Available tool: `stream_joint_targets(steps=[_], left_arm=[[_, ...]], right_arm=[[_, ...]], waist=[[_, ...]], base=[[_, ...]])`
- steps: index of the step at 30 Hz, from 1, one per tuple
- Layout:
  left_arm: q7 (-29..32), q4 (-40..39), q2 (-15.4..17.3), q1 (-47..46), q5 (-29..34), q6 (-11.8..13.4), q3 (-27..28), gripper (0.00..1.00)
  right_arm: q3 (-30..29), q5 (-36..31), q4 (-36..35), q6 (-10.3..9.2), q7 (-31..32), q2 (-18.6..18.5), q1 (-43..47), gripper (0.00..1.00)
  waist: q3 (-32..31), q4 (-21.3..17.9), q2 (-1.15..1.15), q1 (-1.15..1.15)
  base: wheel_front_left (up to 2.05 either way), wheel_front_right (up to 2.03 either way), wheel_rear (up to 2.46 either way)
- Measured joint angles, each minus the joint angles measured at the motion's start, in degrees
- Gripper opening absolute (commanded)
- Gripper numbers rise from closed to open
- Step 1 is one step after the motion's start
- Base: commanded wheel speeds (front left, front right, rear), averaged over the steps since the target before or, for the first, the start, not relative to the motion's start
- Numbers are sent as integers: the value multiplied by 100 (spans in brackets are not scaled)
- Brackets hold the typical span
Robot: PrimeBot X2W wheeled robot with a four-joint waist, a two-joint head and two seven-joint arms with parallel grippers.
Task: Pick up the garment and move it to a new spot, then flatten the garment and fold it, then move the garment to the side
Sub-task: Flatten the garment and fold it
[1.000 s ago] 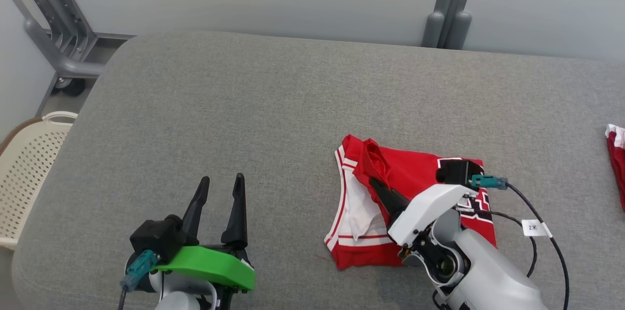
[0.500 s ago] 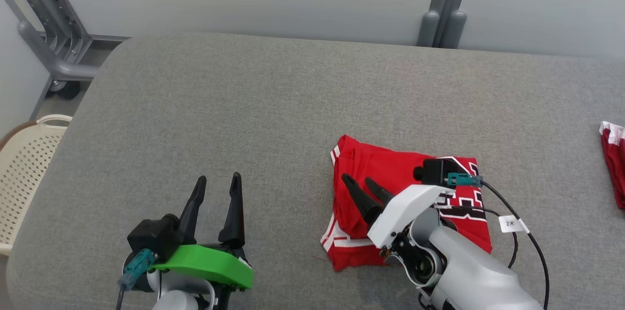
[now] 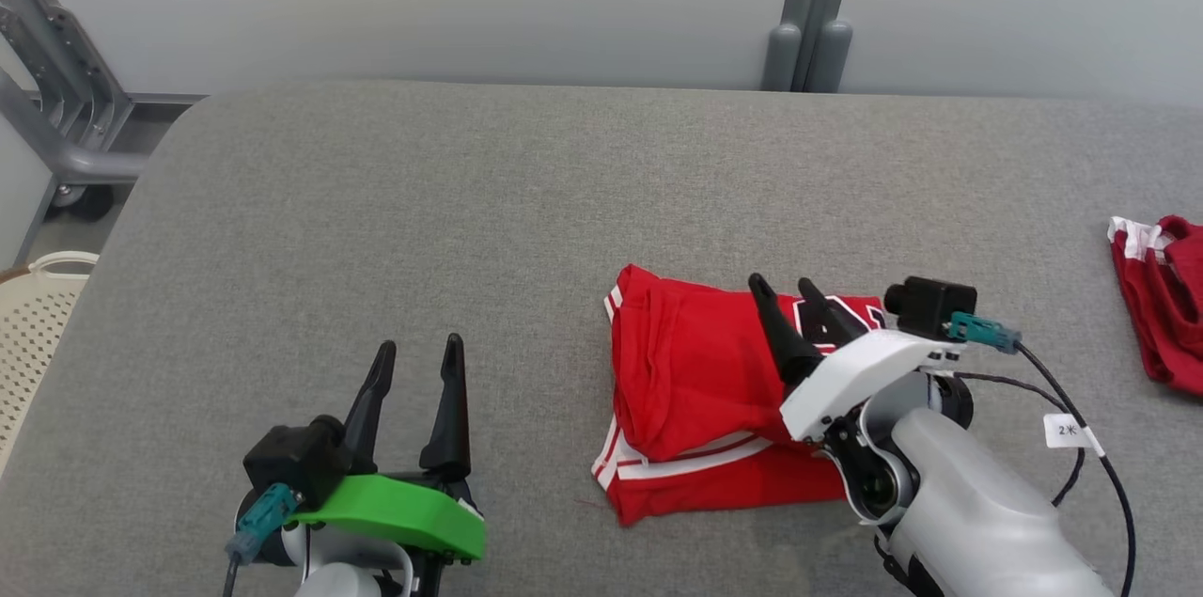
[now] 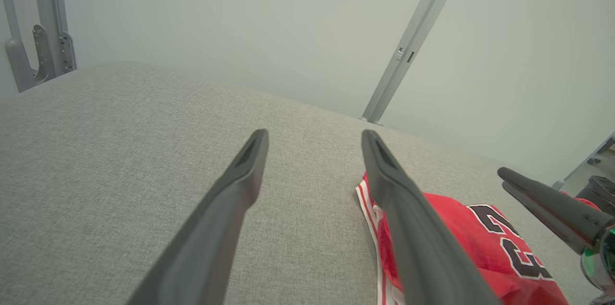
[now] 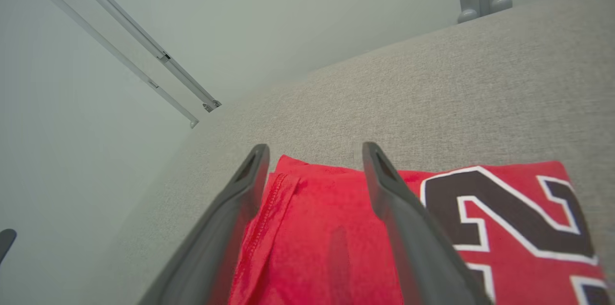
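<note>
The garment (image 3: 695,390), a red jersey with white striped trim and a black number outlined in white, lies folded in a rough rectangle on the grey fabric table (image 3: 423,202), right of the middle and towards the near edge. One red layer is folded over the top, and the striped hem shows along its left and near sides.

The right gripper (image 3: 780,285) is poised over the jersey's right part with its two dark fingers spread wide and nothing between them. In the right wrist view the fingers frame the red cloth (image 5: 336,237) and the number beside them. Whether the fingers touch the cloth is not clear.

The left gripper (image 3: 421,345) sits well apart to the left over bare table, its fingers also spread wide and empty — the jersey (image 4: 480,242) shows just past its right finger.

Further out, another red and white cloth (image 3: 1161,315) lies at the table's right edge, and a cream perforated basket (image 3: 28,324) stands off the left side.
</note>
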Motion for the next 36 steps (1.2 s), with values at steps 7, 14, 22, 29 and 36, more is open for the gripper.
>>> stream_joint_targets(steps=[7,14,22,29,36], left_arm=[[0,-22,10,23,0,8,-40,100],[8,-23,30,21,-1,8,-85,100],[9,-24,38,-5,-4,10,-104,100],[8,-7,8,-74,-11,7,-122,100],[3,71,-25,-114,-11,-26,-135,100]], right_arm=[[-943,-966,-457,0,-21,-12,534,100],[-1279,-1597,-720,0,-21,188,970,29],[-1103,-1879,-497,0,-21,290,1020,0],[-422,-1752,2,0,164,302,887,0],[444,-1223,242,0,240,312,628,0]], waist=[[2,-73,0,0],[43,-10,0,0],[114,174,0,0],[219,414,0,0],[286,691,0,0]], base=[[0,0,0],[0,0,0],[0,0,0],[0,0,0],[0,0,0]])
